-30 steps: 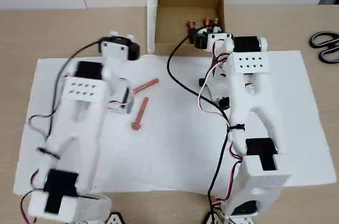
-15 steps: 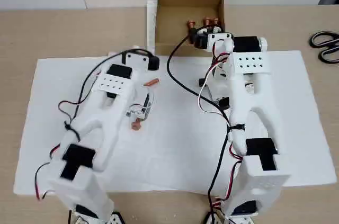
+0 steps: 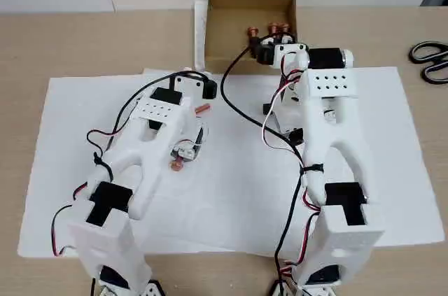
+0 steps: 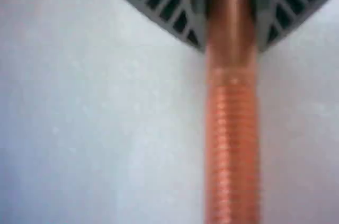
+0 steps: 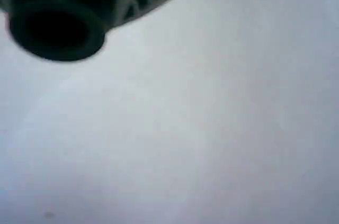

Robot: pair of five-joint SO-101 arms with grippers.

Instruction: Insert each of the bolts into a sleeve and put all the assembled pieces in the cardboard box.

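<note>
A copper bolt [image 4: 231,144] lies on the white paper, its shank running between the grey fingers [image 4: 159,1] of my left gripper [image 4: 231,1], which is shut on it. From above, the left gripper [image 3: 186,149] sits left of centre with the bolt's head [image 3: 178,164] poking out below it. A second bolt's tip [image 3: 203,108] shows beside that arm. My right gripper [image 3: 275,111] is low over the paper near the cardboard box [image 3: 217,16], shut on a black sleeve [image 5: 55,36]. Copper bolt heads [image 3: 274,28] show inside the box.
A large white paper sheet [image 3: 231,198] covers the table in front of the box. Scissors [image 3: 430,58] lie at the far right on the bare wood. Black and red cables [image 3: 238,110] trail between the two arms.
My left arm swung right and came down over the lower bolt, covering most of both bolts. The right arm stayed still.
</note>
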